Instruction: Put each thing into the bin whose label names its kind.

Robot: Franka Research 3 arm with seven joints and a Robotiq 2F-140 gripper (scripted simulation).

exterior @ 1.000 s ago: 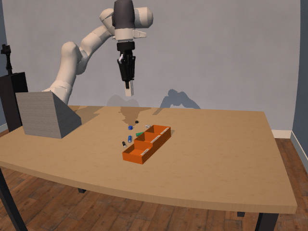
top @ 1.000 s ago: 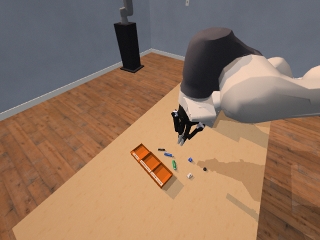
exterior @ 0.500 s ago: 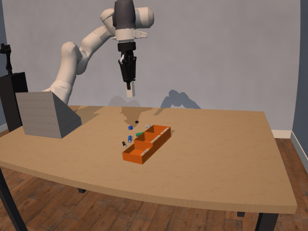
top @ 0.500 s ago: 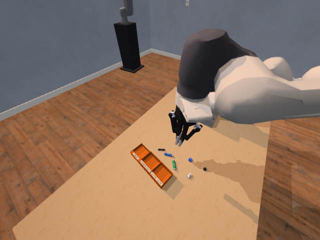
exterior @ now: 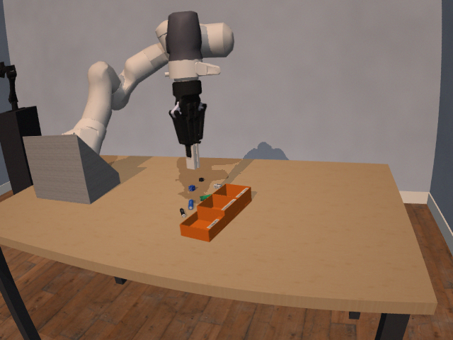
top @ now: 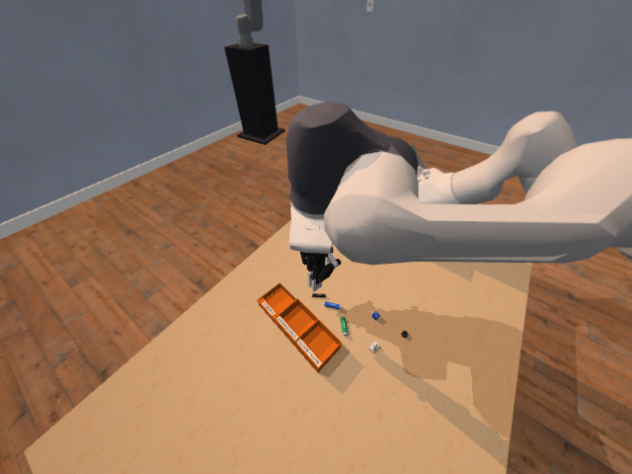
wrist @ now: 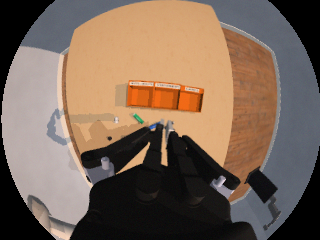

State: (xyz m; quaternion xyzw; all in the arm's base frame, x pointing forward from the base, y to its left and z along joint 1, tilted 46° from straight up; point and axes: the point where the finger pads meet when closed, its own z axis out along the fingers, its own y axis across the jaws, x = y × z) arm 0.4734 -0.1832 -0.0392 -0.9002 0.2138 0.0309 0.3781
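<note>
The gripper (top: 314, 286) (exterior: 192, 166) (wrist: 164, 125), its fingers pressed together on nothing, hangs above the table, behind the bins (top: 297, 317) (exterior: 223, 216) (wrist: 165, 96) in the exterior view. On the bins' gripper side lie a black cylinder (top: 318, 295) (exterior: 182, 212), a blue one (top: 332, 305) (exterior: 190, 204) (wrist: 154, 126) and a green one (top: 344, 325) (exterior: 205, 197) (wrist: 138, 118). Farther from the bins are a blue die (top: 375, 315) (exterior: 191, 188), a black piece (top: 404, 333) (exterior: 201, 179) (wrist: 109, 138) and a white piece (top: 373, 347) (exterior: 217, 185) (wrist: 116, 120) (the labels are too blurred to trust). To pick well, the fingers should spread first, then descend straight across one cylinder's narrow width, without nudging its neighbour.

pincer (top: 313, 286) (exterior: 192, 162) (wrist: 164, 125) now lower above the table (top: 203, 382) (exterior: 311, 227) (wrist: 150, 50), shifted nearer the black cylinder (top: 318, 295) (exterior: 182, 212) in top view
</note>
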